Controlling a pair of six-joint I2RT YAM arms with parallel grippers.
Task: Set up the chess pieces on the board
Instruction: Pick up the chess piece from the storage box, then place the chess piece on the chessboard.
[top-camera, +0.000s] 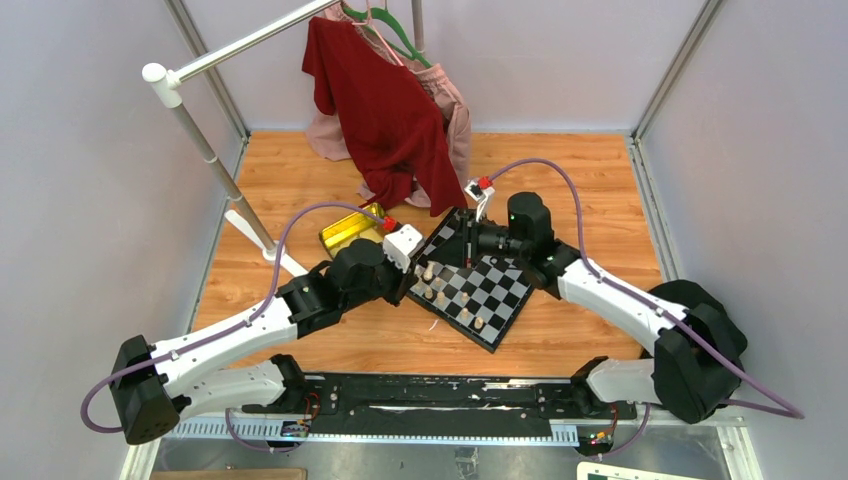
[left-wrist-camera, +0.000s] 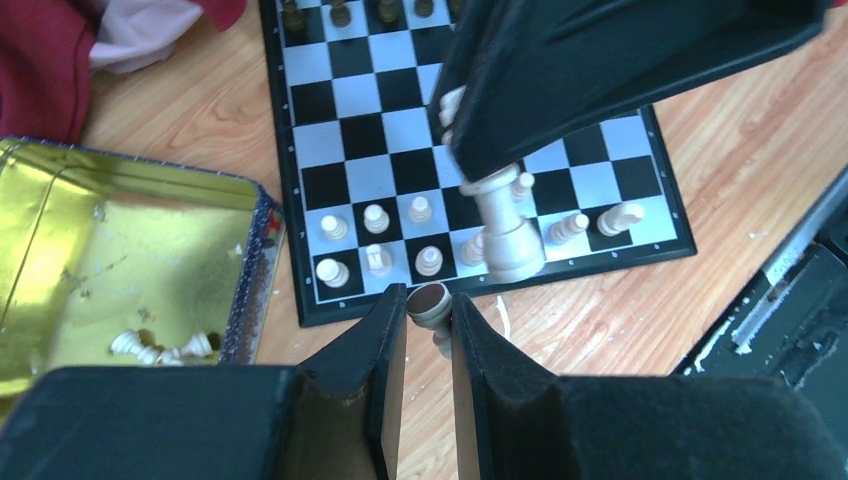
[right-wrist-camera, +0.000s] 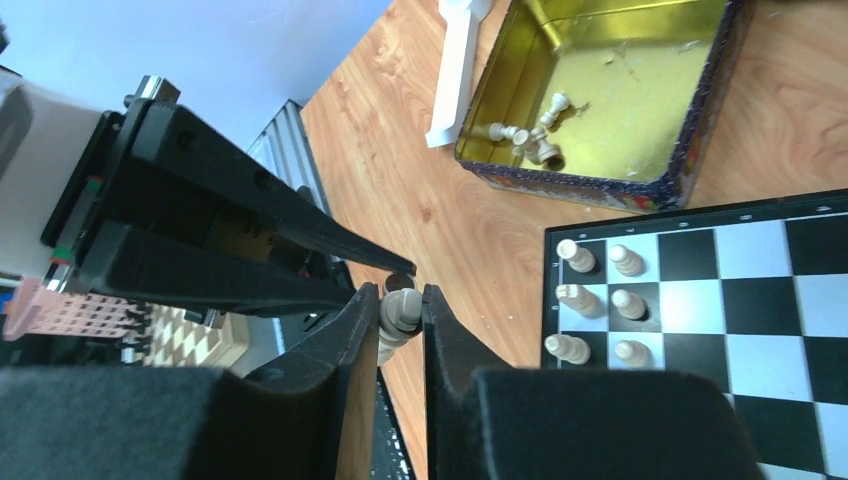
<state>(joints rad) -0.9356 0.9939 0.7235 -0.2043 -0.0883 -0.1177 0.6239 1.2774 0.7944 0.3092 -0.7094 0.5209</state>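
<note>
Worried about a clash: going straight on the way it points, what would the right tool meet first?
Probably the left tool, its tips just beyond the chess piece the right tool holds; depth unclear.

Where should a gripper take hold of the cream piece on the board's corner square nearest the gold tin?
Around its narrow upper part, coming straight down. The cream piece stands upright with neighbours close beside it on the board, so a sideways approach would probably topple them.

Robot lab test cell. Grey panel walls (top-camera: 80, 150), aluminium frame posts (top-camera: 670, 70) enclose wood-look tabletop (top-camera: 570, 190). Left arm (top-camera: 230, 340), right arm (top-camera: 620, 300) bolted to black rail (top-camera: 440, 385) at near edge, purple cables (top-camera: 540, 160). Clothes rail (top-camera: 250, 38) with garments (top-camera: 385, 110) far left; board (top-camera: 490, 290) mid-table.
</note>
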